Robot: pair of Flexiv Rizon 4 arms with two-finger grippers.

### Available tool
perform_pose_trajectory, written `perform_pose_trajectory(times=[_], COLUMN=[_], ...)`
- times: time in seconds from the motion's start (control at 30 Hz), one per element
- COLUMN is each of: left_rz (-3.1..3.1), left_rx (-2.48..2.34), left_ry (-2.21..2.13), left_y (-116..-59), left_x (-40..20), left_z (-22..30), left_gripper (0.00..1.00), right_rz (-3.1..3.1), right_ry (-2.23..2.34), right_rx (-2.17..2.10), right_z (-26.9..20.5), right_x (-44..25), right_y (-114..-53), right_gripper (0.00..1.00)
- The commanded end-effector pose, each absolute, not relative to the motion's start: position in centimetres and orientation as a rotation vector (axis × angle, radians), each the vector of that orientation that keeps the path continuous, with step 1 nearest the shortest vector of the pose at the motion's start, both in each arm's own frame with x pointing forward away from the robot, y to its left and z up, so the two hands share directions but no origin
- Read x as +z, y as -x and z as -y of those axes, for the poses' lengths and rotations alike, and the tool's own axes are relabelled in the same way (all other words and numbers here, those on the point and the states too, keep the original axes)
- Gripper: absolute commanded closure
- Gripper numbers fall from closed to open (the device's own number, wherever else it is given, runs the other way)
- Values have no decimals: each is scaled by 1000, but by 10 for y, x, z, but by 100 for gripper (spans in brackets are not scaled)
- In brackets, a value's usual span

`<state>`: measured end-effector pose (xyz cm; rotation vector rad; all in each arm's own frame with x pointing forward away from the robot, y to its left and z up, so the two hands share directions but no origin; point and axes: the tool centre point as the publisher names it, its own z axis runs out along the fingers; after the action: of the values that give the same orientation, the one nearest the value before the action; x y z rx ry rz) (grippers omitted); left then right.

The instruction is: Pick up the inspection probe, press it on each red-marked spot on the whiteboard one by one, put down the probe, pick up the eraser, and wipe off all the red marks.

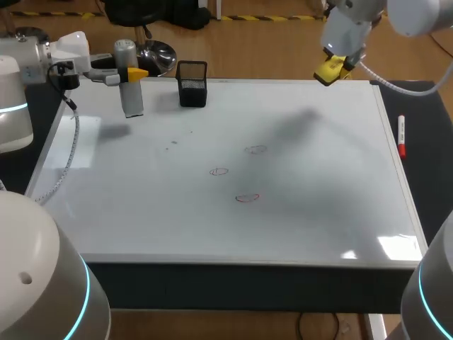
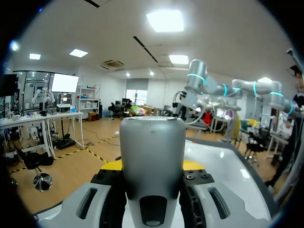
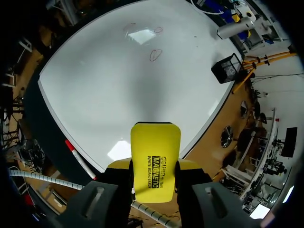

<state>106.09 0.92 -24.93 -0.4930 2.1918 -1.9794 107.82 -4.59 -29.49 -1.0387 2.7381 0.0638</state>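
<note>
One whiteboard [image 1: 333, 219]. Three red marks mid-board: far mark [image 1: 255, 149], middle mark [image 1: 219, 171], near mark [image 1: 247, 197]. They are faint, seemingly thin loops.

One probe [image 1: 131, 95], a grey cylinder, roughly upright, clamped between the left gripper [image 1: 131, 73] fingers over the far left corner, beside one black mesh holder [image 1: 192, 83].

One yellow eraser [image 3: 156, 161], pinched from both sides by the right gripper [image 3: 154, 167], high over the far right edge.

One red marker [image 1: 401, 134] past the right rim.

Whiteboard [image 1: 318, 212] w/ 3 red marks [image 1: 247, 197], mesh cup [image 1: 192, 85]; marker [image 1: 401, 134] beside.
</note>
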Motion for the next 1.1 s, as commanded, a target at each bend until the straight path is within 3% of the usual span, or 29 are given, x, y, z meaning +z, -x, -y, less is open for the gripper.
perform_pose_trajectory(times=[0.03,0.73,1.1], left_rz=[-2191,-2191,-2202], left_rx=[-1977,-1977,-2079], left_ry=[495,495,251], left_y=[-1060,-1060,-1011], left_x=[-248,-248,-229], left_z=[-9,-9,48], left_gripper=[100,100,100], right_rz=[-2742,-2742,-2742], right_ry=[1042,1042,1042], right_rx=[58,58,58], right_z=[46,46,46], right_x=[-294,-294,-294], right_y=[-1079,-1079,-1079], right_gripper=[100,100,100])
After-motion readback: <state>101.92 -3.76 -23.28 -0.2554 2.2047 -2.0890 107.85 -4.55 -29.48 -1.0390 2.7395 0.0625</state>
